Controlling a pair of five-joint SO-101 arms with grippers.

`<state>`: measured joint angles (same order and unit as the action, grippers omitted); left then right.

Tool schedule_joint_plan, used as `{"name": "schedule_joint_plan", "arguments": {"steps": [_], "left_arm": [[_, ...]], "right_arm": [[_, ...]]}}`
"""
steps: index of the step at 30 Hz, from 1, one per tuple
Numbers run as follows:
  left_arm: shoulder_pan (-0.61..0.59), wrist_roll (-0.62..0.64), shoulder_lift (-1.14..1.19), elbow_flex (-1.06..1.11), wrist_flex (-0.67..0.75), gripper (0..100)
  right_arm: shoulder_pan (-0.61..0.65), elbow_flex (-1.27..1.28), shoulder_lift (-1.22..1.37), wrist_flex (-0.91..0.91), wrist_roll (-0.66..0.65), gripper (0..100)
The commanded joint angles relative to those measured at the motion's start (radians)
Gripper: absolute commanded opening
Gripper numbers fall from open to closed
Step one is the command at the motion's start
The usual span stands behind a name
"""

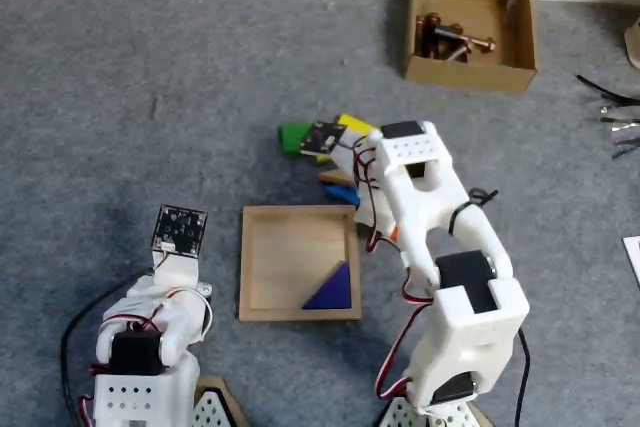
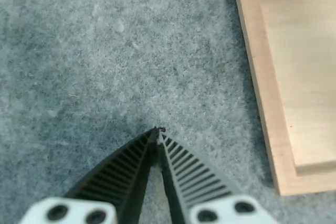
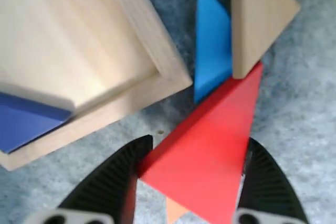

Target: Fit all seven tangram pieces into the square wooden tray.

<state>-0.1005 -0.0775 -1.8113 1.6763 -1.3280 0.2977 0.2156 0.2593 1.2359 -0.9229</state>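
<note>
The tray point(image 1: 298, 212) sits on the grey carpet between the two arms, with a dark blue triangle point(image 1: 333, 290) in its near right corner. The left gripper point(image 2: 157, 132) hangs over bare carpet just left of the tray, jaws closed on nothing. The right gripper point(image 3: 198, 142) is off the tray's far right corner, and its jaws appear to pinch a red triangle point(image 3: 210, 150). That piece touches a light blue triangle point(image 3: 212, 40) and a plain wooden one point(image 3: 257, 14). Green point(image 1: 293, 137) and yellow point(image 1: 355, 125) pieces lie farther out.
</note>
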Motion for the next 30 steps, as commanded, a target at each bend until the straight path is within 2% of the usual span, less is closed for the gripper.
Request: {"name": "schedule_joint_plan", "arguments": {"steps": [1, 6, 15, 20, 24, 30], "left_arm": [[0.013, -0.003, -0.007, 0.019, -0.005, 1], [0.013, -0.003, -0.007, 0.019, -0.005, 1], [0.013, -0.003, -0.007, 0.019, -0.005, 1], [0.013, -0.003, -0.007, 0.019, -0.005, 1], [0.013, -0.003, -0.007, 0.019, -0.005, 1], [0.013, -0.003, -0.007, 0.019, -0.005, 1]], "right_arm": [[-0.015, -0.064, -0.059, 0.015, 0.012, 20.1], [-0.008, -0.077, -0.061, 0.042, 0.012, 20.1], [0.015, -0.278, -0.061, 0.242, 0.055, 20.1], [0.105, -0.303, -0.061, 0.292, 0.063, 20.1], [0.206, -0.303, -0.061, 0.291, 0.137, 20.1], [0.338, -0.295, -0.061, 0.291, 0.141, 20.1]]}}
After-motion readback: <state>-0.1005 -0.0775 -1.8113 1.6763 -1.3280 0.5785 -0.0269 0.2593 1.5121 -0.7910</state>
